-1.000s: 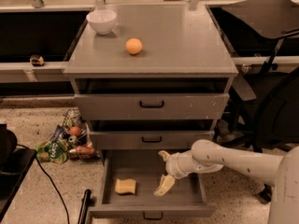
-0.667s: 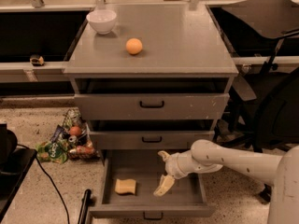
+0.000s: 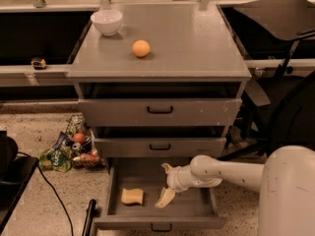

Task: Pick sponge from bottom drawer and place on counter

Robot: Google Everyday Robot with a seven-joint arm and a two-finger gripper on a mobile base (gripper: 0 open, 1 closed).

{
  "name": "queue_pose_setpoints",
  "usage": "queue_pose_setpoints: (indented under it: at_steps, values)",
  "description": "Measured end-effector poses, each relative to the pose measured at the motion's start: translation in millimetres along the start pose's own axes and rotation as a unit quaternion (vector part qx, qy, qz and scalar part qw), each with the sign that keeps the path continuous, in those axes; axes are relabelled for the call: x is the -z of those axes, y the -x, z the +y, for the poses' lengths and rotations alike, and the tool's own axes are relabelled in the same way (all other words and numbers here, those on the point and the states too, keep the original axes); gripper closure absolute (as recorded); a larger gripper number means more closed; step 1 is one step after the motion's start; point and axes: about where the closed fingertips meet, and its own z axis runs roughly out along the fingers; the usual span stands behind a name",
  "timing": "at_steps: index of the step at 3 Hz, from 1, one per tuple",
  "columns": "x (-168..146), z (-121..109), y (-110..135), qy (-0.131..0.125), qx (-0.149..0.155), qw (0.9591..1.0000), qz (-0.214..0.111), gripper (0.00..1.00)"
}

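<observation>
The bottom drawer [image 3: 197, 208] is pulled open. The pale-yellow sponge [image 3: 132, 196] lies on its floor at the left. My gripper [image 3: 166, 183] hangs inside the drawer, just right of the sponge and apart from it. One pale finger [image 3: 165, 198] points down near the drawer floor and the other sticks up at the wrist. The fingers are spread and hold nothing. The grey counter [image 3: 192, 43] tops the cabinet.
A white bowl [image 3: 107, 21] and an orange ball [image 3: 141, 48] stand on the counter. The two upper drawers [image 3: 160, 113] are slightly open. Bagged snacks [image 3: 69, 149] lie on the floor left of the cabinet. A black cable [image 3: 51, 193] and dark chair [image 3: 285, 112] flank it.
</observation>
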Motion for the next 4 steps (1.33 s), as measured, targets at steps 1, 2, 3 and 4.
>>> queue_pose_setpoints:
  at_steps: [1, 2, 3, 4]
  values:
    - [-62, -1, -22, 0.005, -0.006, 0.9998, -0.018, 0.00]
    - [-119, -6, -39, 0.009, -0.012, 0.9992, -0.038, 0.00]
    - [-160, -6, -42, 0.020, -0.007, 0.9983, -0.054, 0.00]
    - [-196, -7, -44, 0.028, -0.004, 0.9977, -0.061, 0.00]
